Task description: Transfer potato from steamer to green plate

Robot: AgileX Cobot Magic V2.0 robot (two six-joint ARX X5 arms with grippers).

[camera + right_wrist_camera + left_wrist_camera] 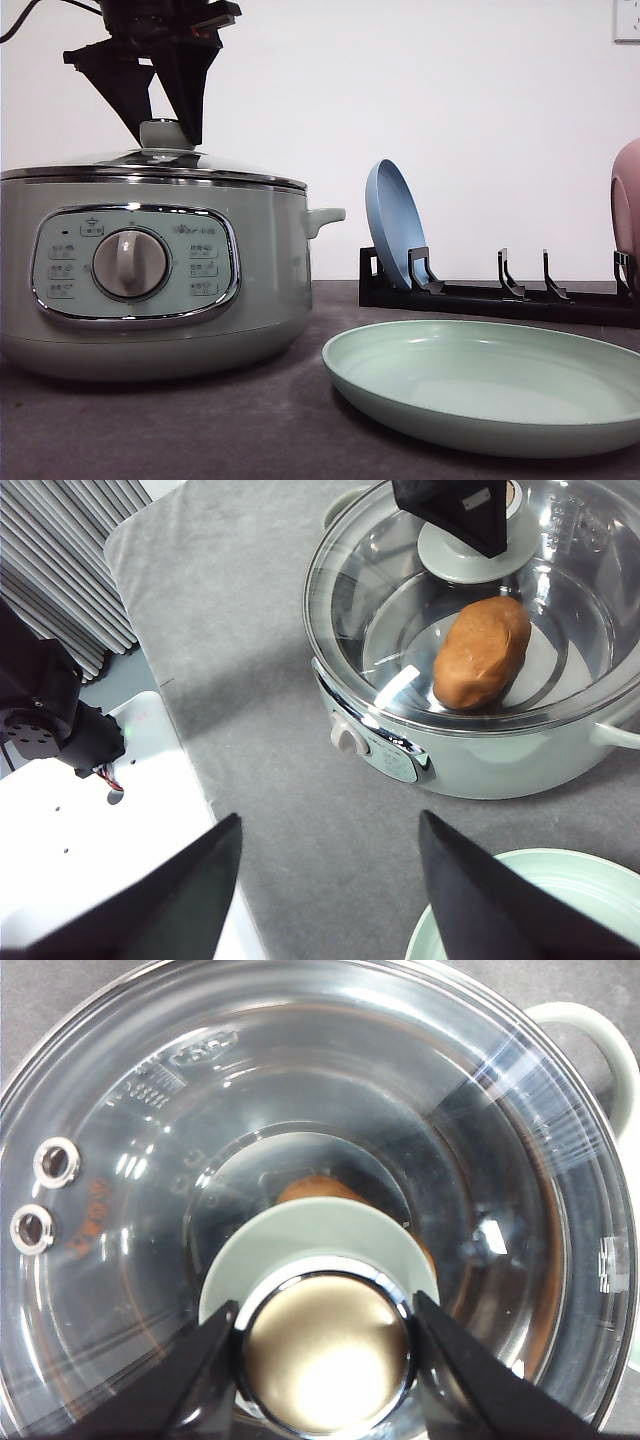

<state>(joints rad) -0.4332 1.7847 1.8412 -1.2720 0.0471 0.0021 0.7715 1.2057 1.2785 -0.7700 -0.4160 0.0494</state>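
Observation:
The steamer (260, 290) stands at the table's left with its glass lid (190, 165) on. My left gripper (168, 128) comes down from above, and its fingers (195, 1385) press both sides of the lid's chrome-topped green knob (325, 1350); it is shut on it. Through the glass the orange-brown potato (482, 652) lies on the steamer's floor, partly hidden behind the knob (315, 1188). The green plate (480, 385) sits empty at the front right. My right gripper (330, 880) hangs open and empty above the grey mat, in front of the steamer (500, 770) and beside the plate (590, 900).
A black dish rack (500, 295) runs along the back right, holding an upright blue plate (395, 225) and a pink plate (627, 200) at the far right. In the right wrist view the mat ends at a white surface (80, 830) with a black arm base (40, 710).

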